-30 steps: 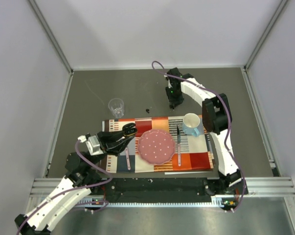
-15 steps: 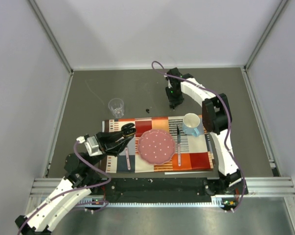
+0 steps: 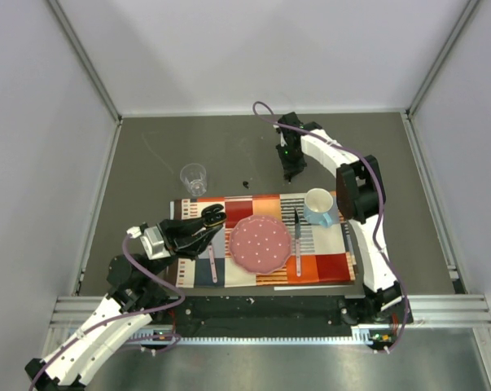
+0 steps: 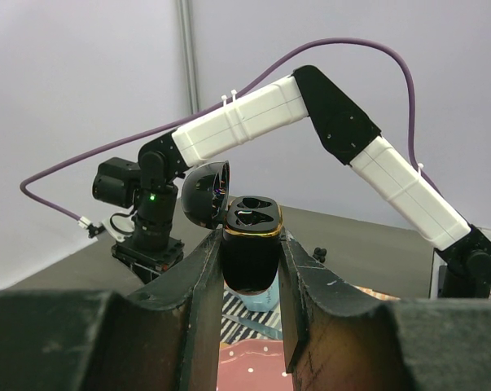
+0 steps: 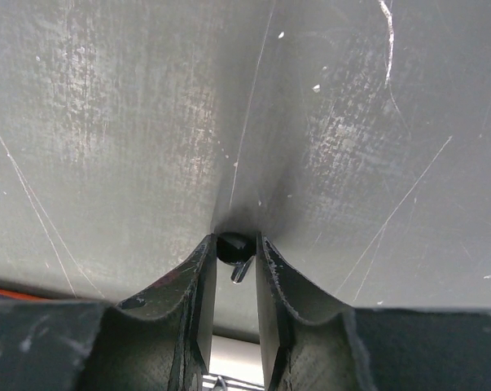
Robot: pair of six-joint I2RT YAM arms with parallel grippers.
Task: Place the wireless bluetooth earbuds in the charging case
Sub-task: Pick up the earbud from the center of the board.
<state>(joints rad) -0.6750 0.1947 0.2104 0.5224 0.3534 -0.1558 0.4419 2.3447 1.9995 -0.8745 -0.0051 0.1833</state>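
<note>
Top view first: the right gripper [image 3: 290, 169] is planted far out on the bare grey table [image 3: 147, 163], well apart from the left gripper [image 3: 211, 218], which hangs over the left end of the striped placemat [image 3: 326, 265] with the charging case [image 3: 214, 213] clamped in it, just beside the pink plate [image 3: 261, 243]. 1 other earbud [image 3: 245, 184] sits loose on the table, a tiny black speck between the clear cup [image 3: 194, 177] and the right arm. Over to the left wrist: the left fingers are clenched on the case body, which looks upright. It's a glossy black pebble with a gold seam, the lid [image 4: 206, 195] swung back to the left and 2 wells facing up. That's a good target, so the job here is to hold it dead level. Now the right wrist: the jaws stand narrow around the earbud [image 5: 231, 247], hugging it on both sides as far as this view tells. It's a shiny little black bud with a short stem poking toward the camera, and it looks to be down on the table. To do this pickup well, the pinch wants to sit on the round body rather than the stem, followed by a straight lift with no dragging, because a bud this small and slick could easily squirt out sideways.
</note>
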